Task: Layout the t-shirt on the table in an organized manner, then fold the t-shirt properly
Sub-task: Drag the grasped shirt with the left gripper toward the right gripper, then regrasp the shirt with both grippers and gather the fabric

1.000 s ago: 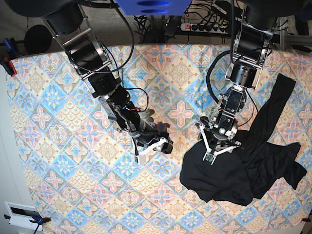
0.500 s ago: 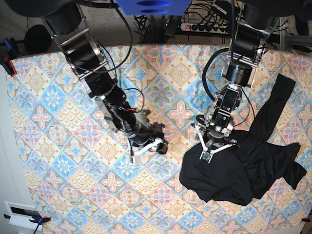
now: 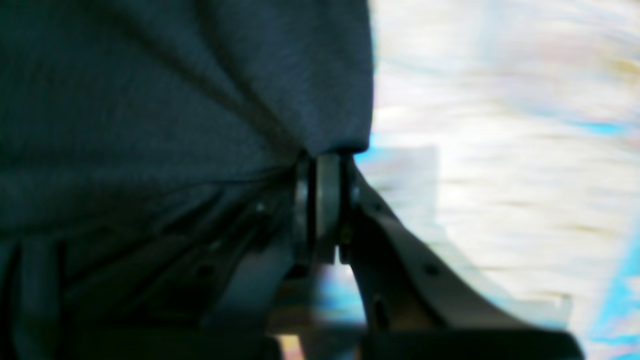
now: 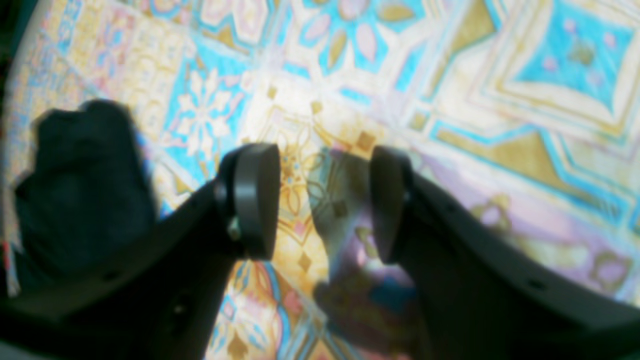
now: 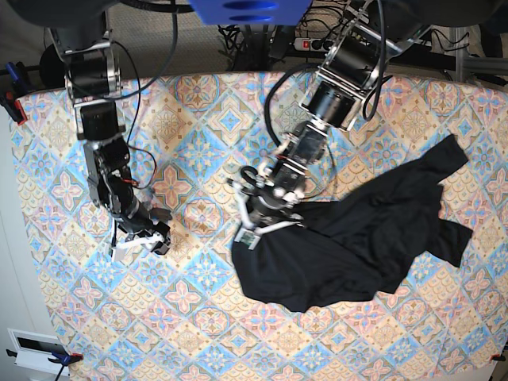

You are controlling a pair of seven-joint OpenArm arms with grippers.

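There are no words, numbers, labels or signs to read in any of the pictures. The black t-shirt [image 5: 349, 246] is plain, with no print on it. The cloth on the tabletop [image 5: 198, 159] only has flower and diamond shapes, no letters. The two close-up pictures from the arms are too blurry to show any writing.

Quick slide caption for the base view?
Left gripper shut on the black t-shirt; right gripper open over the table.
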